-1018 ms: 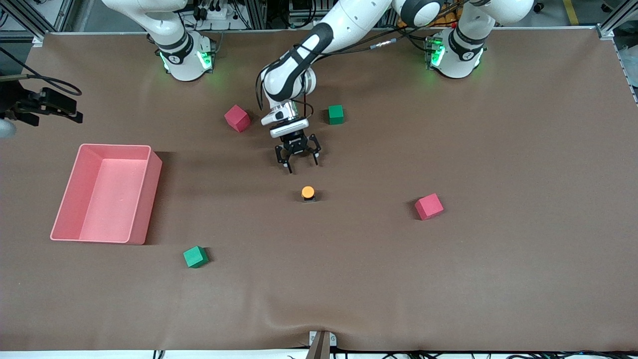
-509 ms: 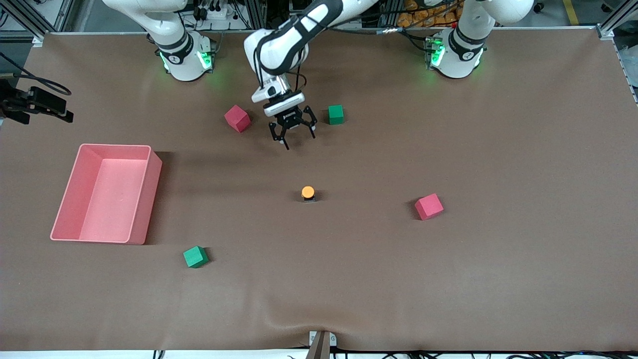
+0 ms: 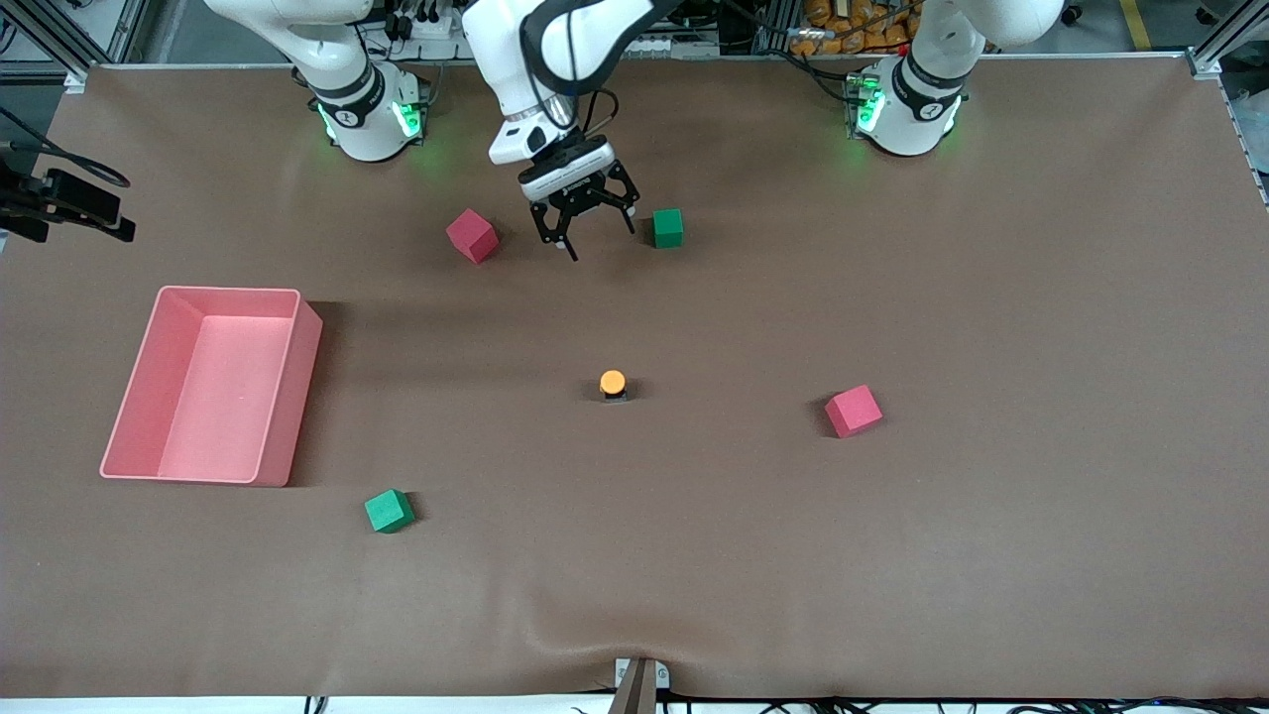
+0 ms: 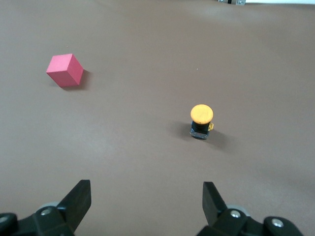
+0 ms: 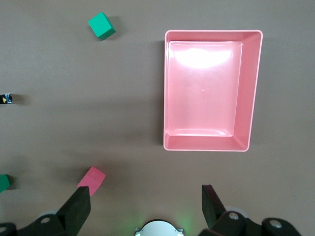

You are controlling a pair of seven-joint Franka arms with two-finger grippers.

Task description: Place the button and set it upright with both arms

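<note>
Since the button (image 3: 613, 383) stands upright mid-frame, I'd worry my spread left gripper (image 3: 585, 220), upper centre, tips it descending; right gripper (image 5: 145, 206) also spread, waiting.

The button (image 3: 614, 385) is being shown as a small push-button with a round orange cap on a short black body. It is being stood upright on the brown table, cap uppermost, near the middle. In the left wrist view the button (image 4: 202, 121) is being seen well apart from the 2 fingers (image 4: 78, 196) of the left gripper (image 3: 583, 220), out ahead of their tips, closer to 1 finger's line than the other's. It is being touched by nothing.
</note>
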